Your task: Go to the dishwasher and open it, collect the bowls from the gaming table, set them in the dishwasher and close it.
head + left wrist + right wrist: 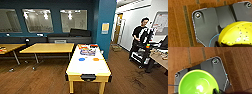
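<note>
Wooden flooring is seen around the gaming table (88, 66), where a blue bowl (81, 59) and an orange bowl (96, 59) lie mid-table. A yellow bowl (238, 33) is pinched by the left gripper (219, 43), a green bowl (198, 82) by the right gripper (216, 91). Either rim could be jolted loose during driving.

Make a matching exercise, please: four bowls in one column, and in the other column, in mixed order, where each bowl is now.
Things:
1. yellow bowl
2. green bowl
3. blue bowl
4. orange bowl

Places:
A. on the gaming table, nearer the wooden tables
B. large in the right wrist view
C. on the gaming table, nearer the person
D. large in the left wrist view

Pairs: 1-D, 2-B, 3-A, 4-C
</note>
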Robot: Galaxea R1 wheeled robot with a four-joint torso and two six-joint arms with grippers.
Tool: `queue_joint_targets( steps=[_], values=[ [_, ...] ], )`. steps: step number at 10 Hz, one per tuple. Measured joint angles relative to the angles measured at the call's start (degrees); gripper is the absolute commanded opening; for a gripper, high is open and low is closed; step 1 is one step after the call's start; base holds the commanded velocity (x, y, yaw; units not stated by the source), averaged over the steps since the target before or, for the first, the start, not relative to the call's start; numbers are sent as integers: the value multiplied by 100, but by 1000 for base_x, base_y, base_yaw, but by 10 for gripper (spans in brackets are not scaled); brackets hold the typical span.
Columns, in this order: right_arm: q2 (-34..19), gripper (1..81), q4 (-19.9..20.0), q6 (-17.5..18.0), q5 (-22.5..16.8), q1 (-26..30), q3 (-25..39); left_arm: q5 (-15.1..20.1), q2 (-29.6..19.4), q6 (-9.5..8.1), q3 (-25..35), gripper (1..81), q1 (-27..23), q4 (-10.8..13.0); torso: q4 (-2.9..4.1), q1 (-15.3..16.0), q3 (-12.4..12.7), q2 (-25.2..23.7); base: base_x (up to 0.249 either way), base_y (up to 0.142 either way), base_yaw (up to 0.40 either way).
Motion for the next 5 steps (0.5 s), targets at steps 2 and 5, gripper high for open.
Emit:
queue_joint_targets(
  steps=[2,5],
  values=[
    [-9,10,-4,0,-27,-160,0,-44,2,0,5,10,-71,2,0,-2,0,0,0,0,-388],
    [-33,10,7,0,28,-128,-11,-72,21,-1,5,10,-107,6,0,-2,0,0,0,0,-391]
  ],
)
